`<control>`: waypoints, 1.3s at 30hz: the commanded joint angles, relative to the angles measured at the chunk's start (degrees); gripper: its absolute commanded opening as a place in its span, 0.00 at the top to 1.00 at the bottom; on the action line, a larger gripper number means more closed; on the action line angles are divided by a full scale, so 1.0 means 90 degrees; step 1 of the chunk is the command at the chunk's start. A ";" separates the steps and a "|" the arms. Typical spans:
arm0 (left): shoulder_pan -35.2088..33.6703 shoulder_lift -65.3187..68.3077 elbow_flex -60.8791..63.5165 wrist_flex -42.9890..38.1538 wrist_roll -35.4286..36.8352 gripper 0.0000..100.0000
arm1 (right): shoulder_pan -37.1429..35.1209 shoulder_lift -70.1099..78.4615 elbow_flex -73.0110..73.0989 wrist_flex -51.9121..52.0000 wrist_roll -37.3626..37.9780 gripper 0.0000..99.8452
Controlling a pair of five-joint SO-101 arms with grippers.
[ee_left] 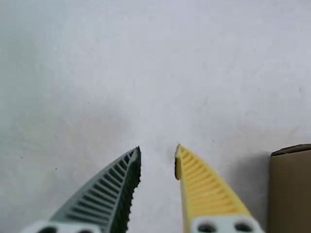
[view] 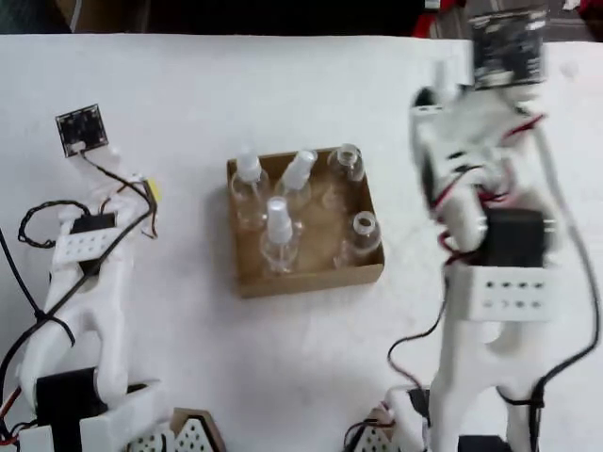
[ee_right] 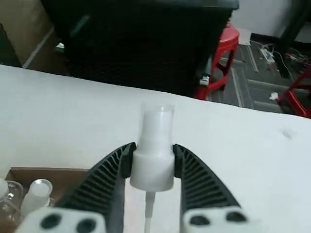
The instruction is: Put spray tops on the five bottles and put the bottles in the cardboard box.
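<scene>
A cardboard box at the table's middle holds five clear bottles. Three carry white spray tops, and two stand with bare necks on the box's right side. My right gripper is shut on a white spray top, its dip tube hanging down, held above the table beyond the box's corner. The right arm stands raised to the right of the box. My left gripper rests low over bare table, left of the box, open with nothing between its fingers.
The table is covered by a white cloth. Cables loop beside the left arm. Past the table's far edge are a dark chair and a red stool. Free room lies in front of and behind the box.
</scene>
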 commanded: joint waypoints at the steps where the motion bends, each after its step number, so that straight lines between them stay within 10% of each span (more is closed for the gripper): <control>1: 0.0063 -0.0044 -0.0322 -0.0039 -0.0068 0.88 | -0.0620 -0.0562 0.1133 -0.1773 -0.0078 0.98; 17: 0.0063 -0.0054 -0.0313 -0.0039 -0.0068 0.88 | -0.1568 0.0083 0.4767 -1.0193 -0.0137 0.98; 39: 0.0063 -0.0063 -0.0322 -0.0039 -0.0068 0.88 | -0.0962 0.1675 0.4757 -1.1316 -0.0996 0.98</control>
